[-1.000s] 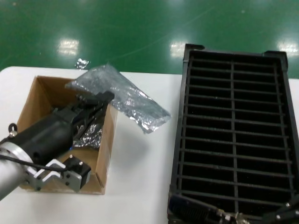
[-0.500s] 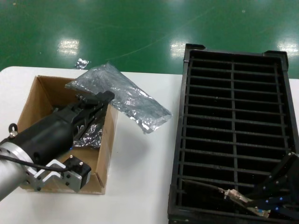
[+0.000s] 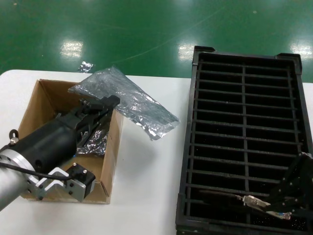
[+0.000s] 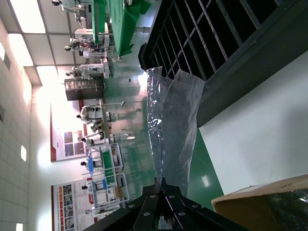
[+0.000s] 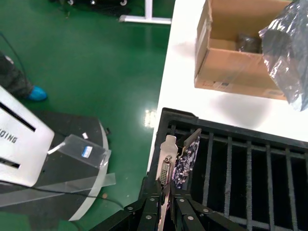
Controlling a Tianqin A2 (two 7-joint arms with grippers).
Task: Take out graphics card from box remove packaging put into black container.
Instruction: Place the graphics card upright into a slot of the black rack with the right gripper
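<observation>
Glossy green flooring runs behind a white desk, where a brown cardboard box sits near the left edge and the black container fills the right side. The left gripper hangs over the box's far right corner, its claw pinched shut on the silver-grey anti-static bag, which drapes out over the box wall toward the middle of the desk. More crinkled silver material lies inside the box. At the container's near right corner, the right gripper clamps the graphics card by its silver bracket, holding it low over the nearest slots, seemingly partly in one.

My worry is the alignment: the card sits at a slant across the dividers, so pushing down could jam its edge on a rib or wedge it crooked. The dangling bag might also snag the box wall if the left arm swings away.
</observation>
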